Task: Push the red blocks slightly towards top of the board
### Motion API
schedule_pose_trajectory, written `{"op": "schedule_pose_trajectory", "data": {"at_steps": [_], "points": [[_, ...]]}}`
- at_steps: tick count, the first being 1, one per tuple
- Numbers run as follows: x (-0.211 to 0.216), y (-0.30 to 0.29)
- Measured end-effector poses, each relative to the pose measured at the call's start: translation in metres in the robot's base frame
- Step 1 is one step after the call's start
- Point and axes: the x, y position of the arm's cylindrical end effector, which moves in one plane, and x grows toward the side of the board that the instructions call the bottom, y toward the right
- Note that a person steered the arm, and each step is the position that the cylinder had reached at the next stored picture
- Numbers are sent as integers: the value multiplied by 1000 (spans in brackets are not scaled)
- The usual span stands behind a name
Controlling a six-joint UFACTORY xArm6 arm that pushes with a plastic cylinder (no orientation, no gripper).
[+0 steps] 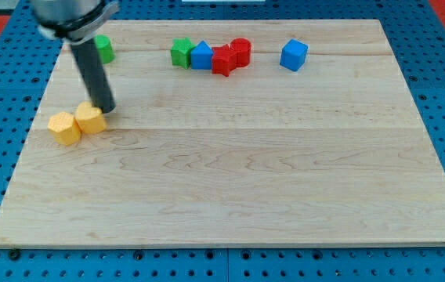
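Observation:
Two red blocks sit near the view's top centre: a red star-like block (222, 60) and a red rounded block (240, 51) touching it on its upper right. A blue block (201, 56) and a green star-like block (181, 52) stand in a row to their left. My tip (106, 109) is far to the left of the red blocks, touching the upper right of a yellow block (91, 118). A second yellow block (64, 128) lies beside that one.
A blue cube (293, 55) stands alone right of the red blocks. A green block (103, 48) is partly hidden behind the rod at the top left. The wooden board (230, 180) lies on a blue perforated table.

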Motion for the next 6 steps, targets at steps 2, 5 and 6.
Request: {"op": "schedule_pose_trajectory", "data": {"at_steps": [2, 5, 6], "points": [[-40, 94], [-149, 214], [-163, 187]]}}
